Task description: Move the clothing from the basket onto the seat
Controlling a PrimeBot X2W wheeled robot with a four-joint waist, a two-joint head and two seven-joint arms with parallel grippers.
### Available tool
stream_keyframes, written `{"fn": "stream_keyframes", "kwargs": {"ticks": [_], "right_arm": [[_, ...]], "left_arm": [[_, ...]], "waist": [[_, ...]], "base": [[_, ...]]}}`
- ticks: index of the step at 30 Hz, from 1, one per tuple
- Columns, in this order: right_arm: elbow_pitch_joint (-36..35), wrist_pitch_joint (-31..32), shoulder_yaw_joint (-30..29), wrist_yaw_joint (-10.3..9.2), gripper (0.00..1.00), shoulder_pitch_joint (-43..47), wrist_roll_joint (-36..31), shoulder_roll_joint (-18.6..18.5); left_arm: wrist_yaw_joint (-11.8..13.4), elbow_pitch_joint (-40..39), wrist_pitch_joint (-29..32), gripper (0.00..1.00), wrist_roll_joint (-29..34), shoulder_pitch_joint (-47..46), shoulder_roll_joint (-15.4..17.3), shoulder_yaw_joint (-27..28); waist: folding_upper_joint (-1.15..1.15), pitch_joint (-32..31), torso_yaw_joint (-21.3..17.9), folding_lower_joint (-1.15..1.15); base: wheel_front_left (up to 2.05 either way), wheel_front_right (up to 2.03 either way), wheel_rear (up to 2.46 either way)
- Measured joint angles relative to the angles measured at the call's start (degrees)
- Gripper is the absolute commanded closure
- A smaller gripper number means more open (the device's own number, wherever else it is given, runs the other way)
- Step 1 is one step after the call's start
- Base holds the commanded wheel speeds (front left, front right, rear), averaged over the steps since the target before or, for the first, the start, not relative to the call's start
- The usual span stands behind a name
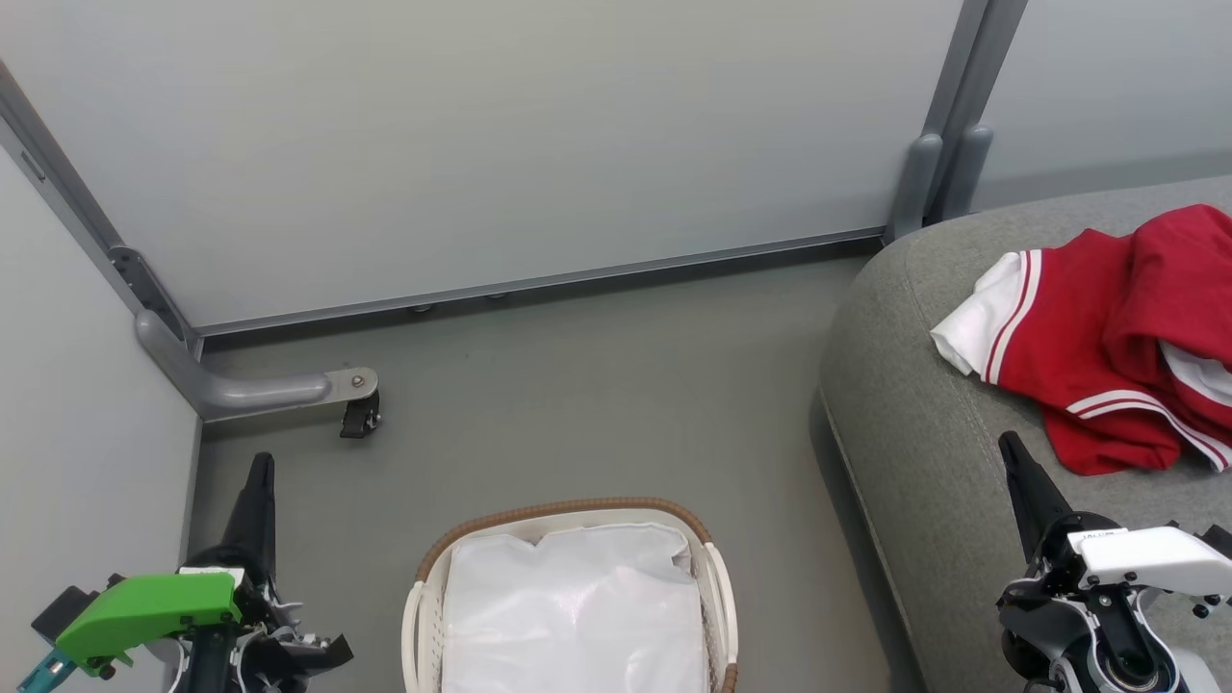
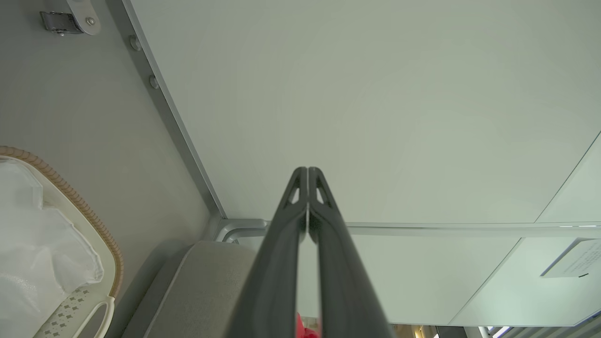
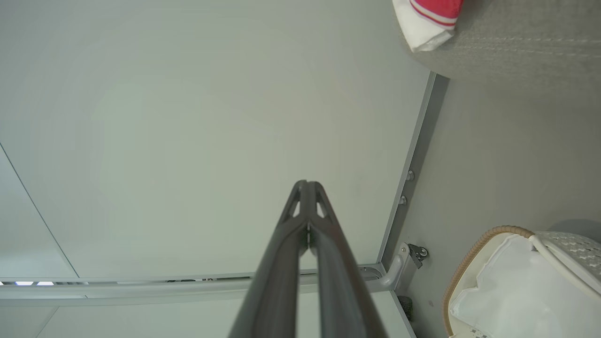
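The red clothing (image 1: 1107,337) with white panels and striped trim lies crumpled on the grey seat (image 1: 914,423) at the right; a white sleeve of the clothing (image 3: 425,23) lies near the seat's edge (image 3: 512,47). The white basket (image 1: 423,616) with a brown woven rim stands on the floor at bottom centre, holding just its white cloth liner (image 1: 573,616). My left gripper (image 1: 260,467) is shut and holds nothing, left of the basket. My right gripper (image 1: 1011,448) is shut with nothing in it, over the seat's front, just below the clothing. Fingertips meet in both wrist views (image 2: 307,171) (image 3: 306,184).
Pale partition walls (image 1: 481,144) close off the back and left. A grey foot with a black caster (image 1: 358,414) juts onto the floor near the left gripper. Bare grey floor (image 1: 616,385) lies between basket, wall and seat.
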Motion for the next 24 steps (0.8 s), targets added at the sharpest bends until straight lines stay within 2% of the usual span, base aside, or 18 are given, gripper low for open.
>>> {"fn": "stream_keyframes", "kwargs": {"ticks": [24], "right_arm": [[-0.2, 0.4, -0.2, -0.01, 1.0, 0.0, 1.4, 0.0]], "left_arm": [[0.0, -0.3, 0.3, 1.0, -1.3, -0.3, 0.0, 0.1]], "waist": [[0.0, 0.0, 0.0, 0.0]], "base": [[0.0, 0.0, 0.0]]}}
